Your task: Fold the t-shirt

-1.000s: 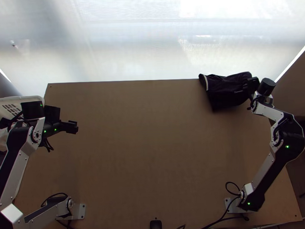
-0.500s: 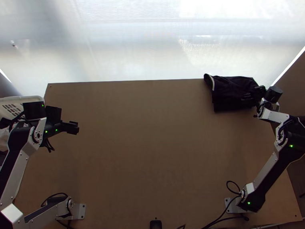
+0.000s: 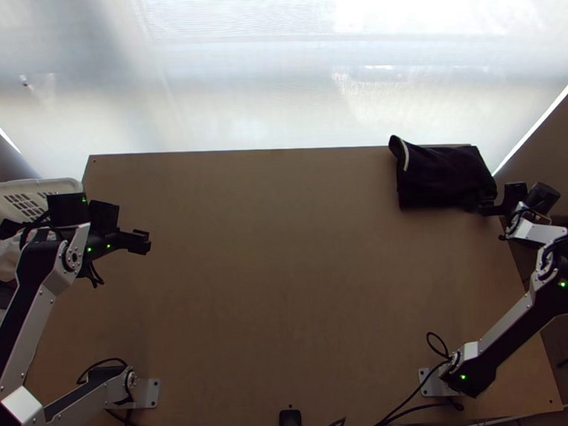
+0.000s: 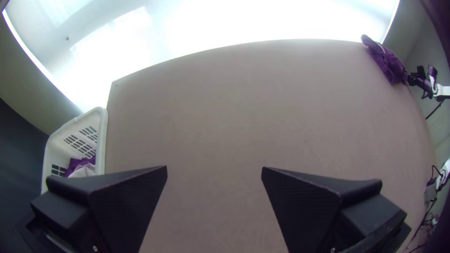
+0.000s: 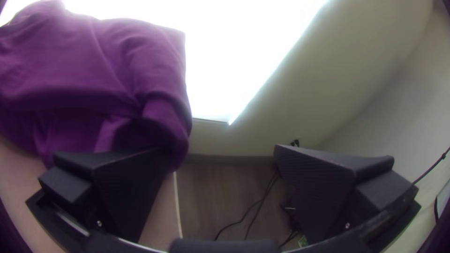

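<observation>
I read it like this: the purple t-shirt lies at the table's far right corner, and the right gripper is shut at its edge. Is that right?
Not quite: the right gripper is open, its two fingers wide apart in the right wrist view. It is at the edge of the t-shirt, which lies at the table's far right corner.

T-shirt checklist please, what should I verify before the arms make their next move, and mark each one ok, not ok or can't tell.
1. T-shirt well inside the table: not ok, it lies at the far right corner, up against the edges.
2. Right gripper open: ok, its fingers stand wide apart, with no cloth pinched between them.
3. Right gripper clear of the cloth: cannot tell, one finger is right at the T-shirt, but contact is unclear.
4. Left gripper open: ok.
5. Left gripper at the T-shirt: not ok, it is over on the table's left side.
6. Sleeves tucked flat: cannot tell, the dark folds hide them.
</observation>
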Robot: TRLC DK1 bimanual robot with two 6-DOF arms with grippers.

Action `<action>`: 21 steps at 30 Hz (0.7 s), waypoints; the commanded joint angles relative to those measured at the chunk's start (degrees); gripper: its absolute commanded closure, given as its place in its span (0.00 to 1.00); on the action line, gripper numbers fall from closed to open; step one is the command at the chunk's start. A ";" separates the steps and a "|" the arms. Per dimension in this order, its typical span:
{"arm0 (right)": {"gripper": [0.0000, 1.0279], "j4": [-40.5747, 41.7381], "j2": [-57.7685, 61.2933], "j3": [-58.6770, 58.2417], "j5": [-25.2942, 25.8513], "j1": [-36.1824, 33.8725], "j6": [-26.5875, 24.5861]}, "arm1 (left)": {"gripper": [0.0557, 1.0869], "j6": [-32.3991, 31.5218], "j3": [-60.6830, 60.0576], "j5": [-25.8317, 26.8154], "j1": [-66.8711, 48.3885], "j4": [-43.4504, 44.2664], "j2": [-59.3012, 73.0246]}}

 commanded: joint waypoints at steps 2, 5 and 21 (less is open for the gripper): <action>0.04 -0.04 -5.91 -4.72 -0.61 -3.63 -2.03 | 0.05 0.75 -1.88 0.00 0.12 -0.15 -2.51; 0.04 -0.04 -9.52 -6.04 -0.61 -2.31 -2.03 | 0.05 1.19 -2.49 -0.08 0.39 -0.42 -3.83; 0.04 -6.02 -53.29 -23.61 1.06 16.06 1.13 | 0.05 -1.53 -1.35 -0.44 -0.93 0.46 -12.09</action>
